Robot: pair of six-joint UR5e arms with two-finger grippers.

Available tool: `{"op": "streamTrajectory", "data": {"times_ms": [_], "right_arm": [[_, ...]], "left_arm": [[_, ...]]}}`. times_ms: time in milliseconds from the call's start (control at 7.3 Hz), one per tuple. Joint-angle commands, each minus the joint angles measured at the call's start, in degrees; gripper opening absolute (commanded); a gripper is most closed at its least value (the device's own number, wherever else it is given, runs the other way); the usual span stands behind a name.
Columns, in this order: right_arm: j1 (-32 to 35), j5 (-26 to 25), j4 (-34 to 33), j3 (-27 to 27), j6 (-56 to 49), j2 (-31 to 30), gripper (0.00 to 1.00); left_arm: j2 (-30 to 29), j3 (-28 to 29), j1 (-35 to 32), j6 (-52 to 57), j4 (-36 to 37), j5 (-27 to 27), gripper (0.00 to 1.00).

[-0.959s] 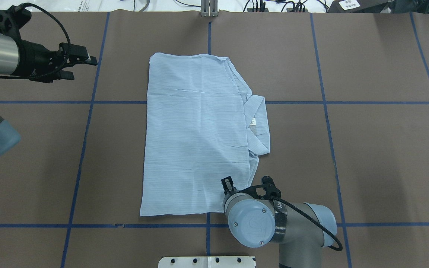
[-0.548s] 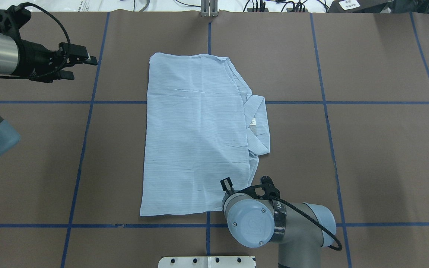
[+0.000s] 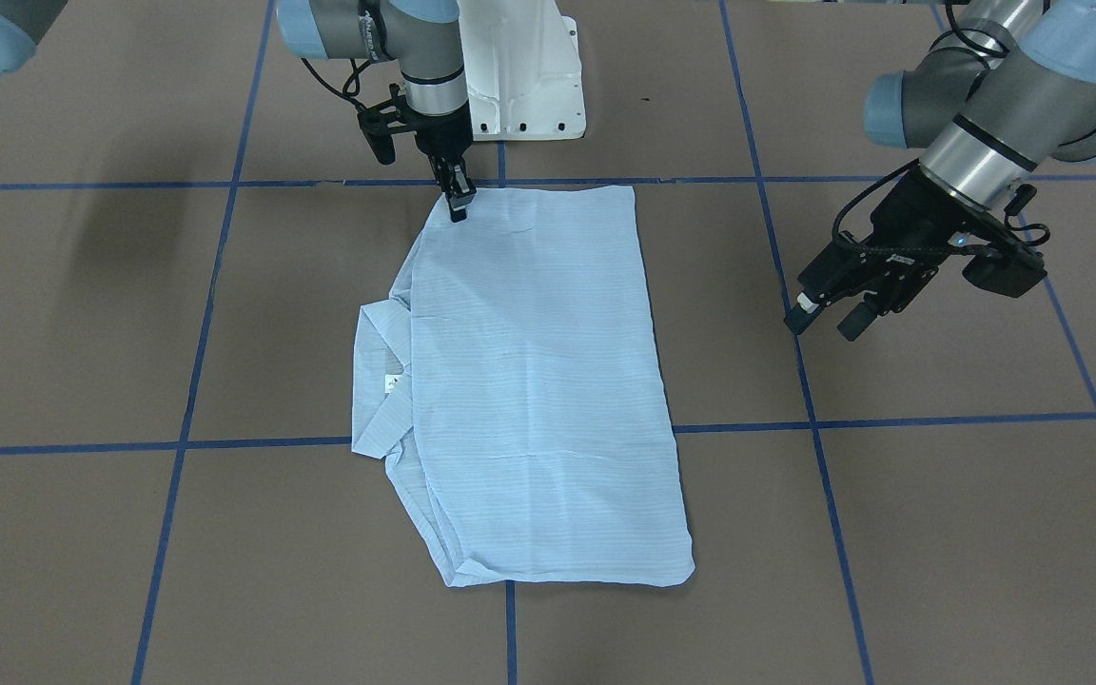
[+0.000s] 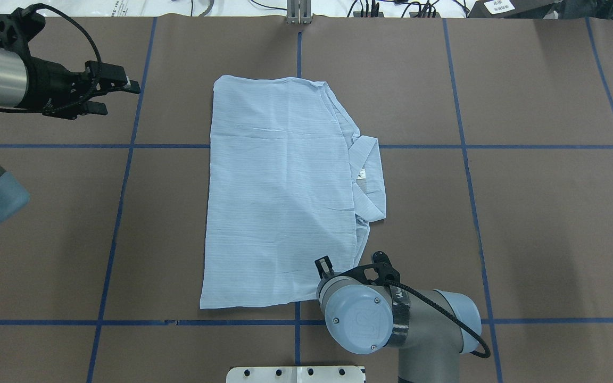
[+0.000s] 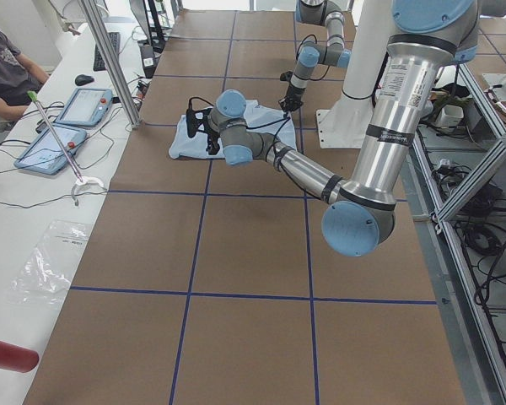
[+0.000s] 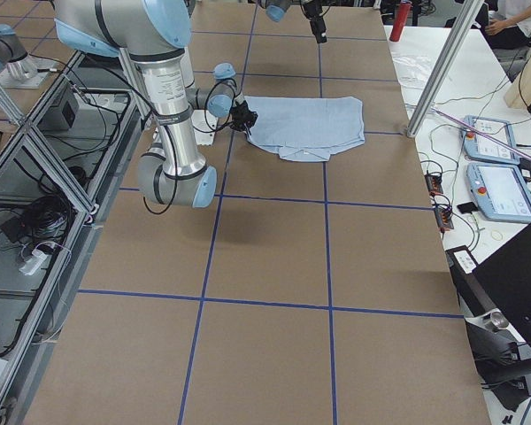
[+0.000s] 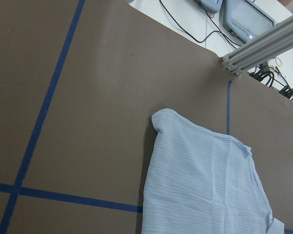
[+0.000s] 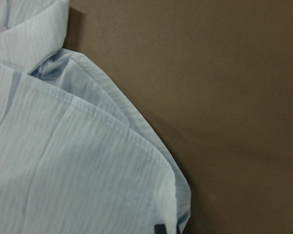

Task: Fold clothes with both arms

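The pale-blue striped shirt (image 4: 280, 197) lies folded in a flat rectangle at the table's middle. Its collar (image 4: 367, 175) and white neck label (image 4: 361, 173) stick out on the right side. It also shows in the front view (image 3: 529, 381). My right gripper (image 3: 459, 207) points down at the shirt's corner nearest the robot, with its fingers together on the cloth. The right wrist view shows that corner (image 8: 171, 195) against a black fingertip (image 8: 159, 229). In the overhead view its own wrist hides it. My left gripper (image 4: 117, 96) is open and empty above bare table, far left of the shirt (image 3: 824, 319).
The white pedestal base (image 3: 519, 76) stands just behind the shirt's near edge. An aluminium post (image 4: 298, 13) stands at the far table edge. Blue tape lines (image 4: 125, 146) cross the brown table. Operator tablets (image 5: 67, 110) and cables lie beyond the far edge.
My right gripper has closed at the shirt's corner. The shirt and my left arm are as before.
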Motion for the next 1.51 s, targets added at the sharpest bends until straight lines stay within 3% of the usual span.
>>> {"op": "streamTrajectory", "data": {"times_ms": [0,274,822,1096,1370], "right_arm": [[0.0,0.0,-0.4,2.0,0.0,-0.6,0.0],[0.0,0.0,-0.5,2.8,0.0,-0.9,0.0],[0.0,0.1,-0.4,2.8,-0.1,-1.0,0.0],[-0.3,0.1,-0.4,2.7,-0.1,-1.0,0.0],[-0.3,-0.1,-0.4,2.8,-0.1,-0.9,0.0]], "left_arm": [[1.6,-4.9,5.3,-10.1,0.0,0.4,1.0],[6.4,-9.3,12.4,-12.3,-0.1,0.9,1.0],[9.0,-10.8,34.9,-35.8,0.2,24.0,1.0],[6.3,-10.0,40.3,-36.3,9.5,27.7,0.99],[6.0,-7.8,42.6,-36.3,9.8,28.6,0.99]]}}
